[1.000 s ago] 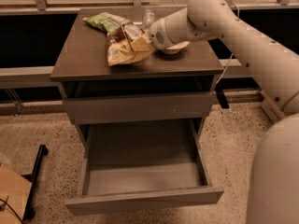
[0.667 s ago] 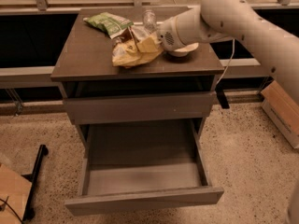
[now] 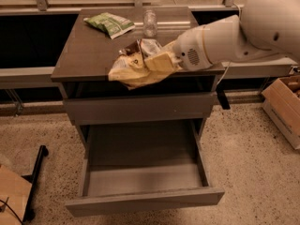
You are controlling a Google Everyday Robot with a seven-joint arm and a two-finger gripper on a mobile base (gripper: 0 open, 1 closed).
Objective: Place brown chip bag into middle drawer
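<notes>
The brown chip bag (image 3: 133, 69), crinkled pale yellow with a dark brown end, hangs over the front edge of the cabinet top (image 3: 89, 55). My gripper (image 3: 169, 60) is at the bag's right end and is shut on it, with the white wrist behind it. The middle drawer (image 3: 140, 177) is pulled out wide open below, with a bare grey floor and its plain front panel nearest the camera. The bag is above the rear part of the drawer, well over it.
A closed grey drawer panel (image 3: 136, 108) sits above the open drawer. A green snack bag (image 3: 110, 23) and a clear glass jar (image 3: 150, 22) stand at the back of the top. A cardboard box (image 3: 283, 107) is on the floor at right, a black stand (image 3: 35, 172) at left.
My gripper has carried the chip bag from the middle of the cabinet top forward to its front edge. The camera view has not shifted.
</notes>
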